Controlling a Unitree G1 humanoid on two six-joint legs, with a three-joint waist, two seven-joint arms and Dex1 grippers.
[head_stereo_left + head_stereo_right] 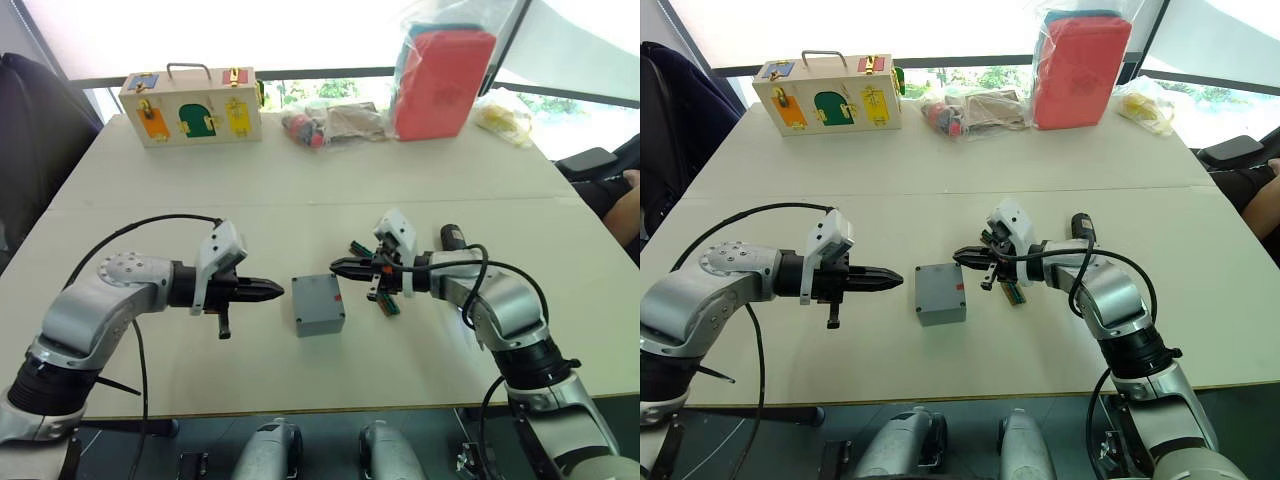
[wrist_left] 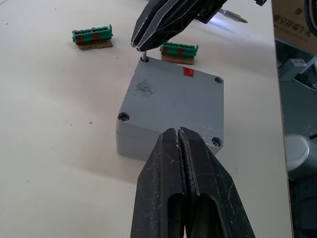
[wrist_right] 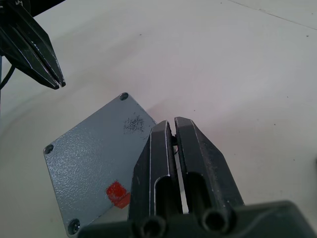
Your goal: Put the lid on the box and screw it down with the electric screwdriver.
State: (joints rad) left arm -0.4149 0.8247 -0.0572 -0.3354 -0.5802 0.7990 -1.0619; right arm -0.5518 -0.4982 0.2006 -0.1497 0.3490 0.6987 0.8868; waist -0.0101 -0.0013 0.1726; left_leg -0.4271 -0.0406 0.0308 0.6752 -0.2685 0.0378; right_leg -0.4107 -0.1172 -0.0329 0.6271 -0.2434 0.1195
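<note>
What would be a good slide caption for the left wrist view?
Lid seated on the grey box; right end effector holds a screw at one corner, left end effector shut nearby.

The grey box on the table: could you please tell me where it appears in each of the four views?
Left eye view: grey box just below the picture's centre.
Right eye view: slightly left of centre.
Left wrist view: just beyond the left gripper.
Right wrist view: partly under the right gripper.
Shared landmark: the red mark on its top.
</note>
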